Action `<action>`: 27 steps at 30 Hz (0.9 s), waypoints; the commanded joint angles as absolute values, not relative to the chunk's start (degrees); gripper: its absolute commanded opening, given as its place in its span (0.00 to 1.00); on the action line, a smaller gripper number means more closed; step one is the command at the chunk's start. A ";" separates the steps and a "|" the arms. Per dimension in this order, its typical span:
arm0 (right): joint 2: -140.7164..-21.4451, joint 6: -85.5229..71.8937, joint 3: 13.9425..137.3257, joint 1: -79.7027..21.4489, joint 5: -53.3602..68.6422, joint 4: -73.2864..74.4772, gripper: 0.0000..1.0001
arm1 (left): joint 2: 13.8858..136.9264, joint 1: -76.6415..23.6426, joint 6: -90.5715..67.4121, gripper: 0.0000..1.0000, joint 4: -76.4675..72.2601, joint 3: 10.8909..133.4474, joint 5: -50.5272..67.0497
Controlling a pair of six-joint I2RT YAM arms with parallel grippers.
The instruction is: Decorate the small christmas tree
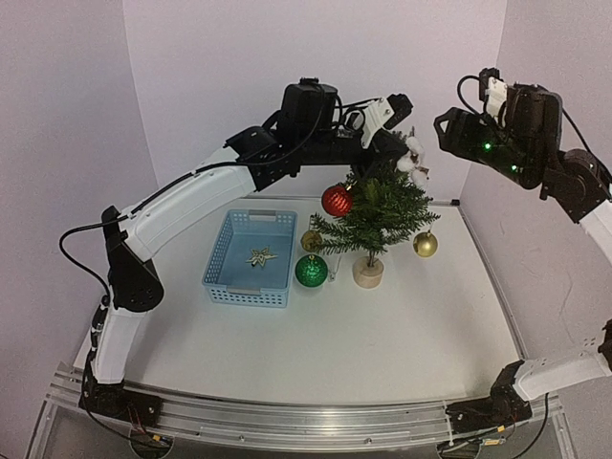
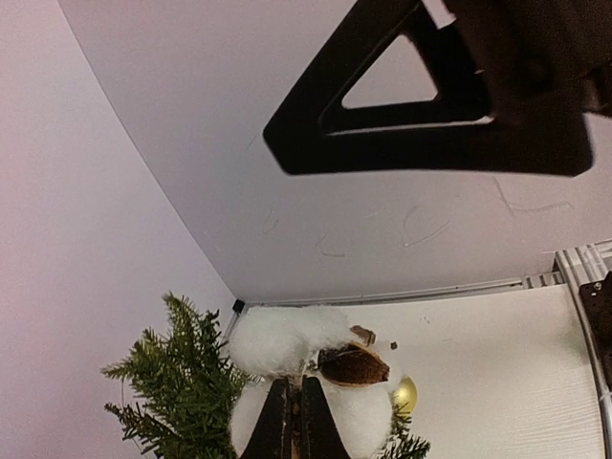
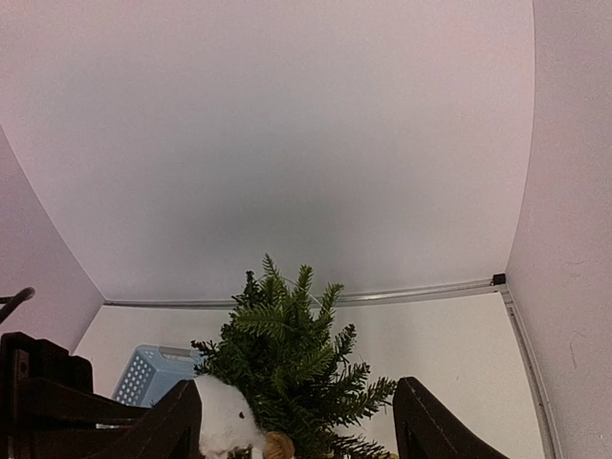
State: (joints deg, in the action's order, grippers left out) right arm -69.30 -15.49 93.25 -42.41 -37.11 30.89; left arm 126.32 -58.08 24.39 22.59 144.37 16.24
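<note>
Small christmas tree (image 1: 375,212) stands on the table (image 1: 382,335) just right of the blue basket (image 1: 251,258), a red bauble (image 1: 336,200) on it. The left gripper (image 1: 406,145) pinches a white cotton ornament (image 1: 415,163) at the treetop, so hanging it seems the step in hand. Next it wants lowering onto a branch, then release. The right gripper (image 3: 298,387) hovers nearby, spread and empty

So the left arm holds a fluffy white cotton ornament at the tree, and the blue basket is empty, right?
Not quite. The blue basket isn't empty: a gold star lies in it, as the top view shows. The rest is right: the left gripper grips the white cotton ornament at the tree.
</note>
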 commanded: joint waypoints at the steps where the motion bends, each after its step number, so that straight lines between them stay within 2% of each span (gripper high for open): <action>1: -68.70 -16.61 92.56 -42.33 -35.12 29.54 0.68 | 125.66 -58.02 26.48 0.00 17.74 142.85 10.16; 9: -70.25 -16.56 93.14 -42.30 -30.40 29.57 0.68 | 125.45 -58.02 29.35 0.00 19.28 139.52 7.81; 12: -71.17 -16.10 92.92 -42.28 -25.27 29.57 0.68 | 125.43 -58.03 29.56 0.02 20.19 138.54 8.72; 16: -71.22 -18.38 91.27 -42.30 -25.00 30.06 0.68 | 125.42 -57.92 29.59 0.18 21.02 138.67 8.81; 21: -73.32 -19.67 91.89 -42.28 -26.60 32.03 0.63 | 125.28 -57.94 29.62 0.35 21.27 140.27 9.55; 27: -75.21 -20.38 93.61 -41.98 -28.23 33.82 0.50 | 125.05 -57.93 28.16 0.43 23.22 143.57 11.19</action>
State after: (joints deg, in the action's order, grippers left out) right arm -74.19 -19.04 91.19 -42.41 -26.90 32.85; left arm 126.63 -58.04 29.52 21.55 138.82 9.42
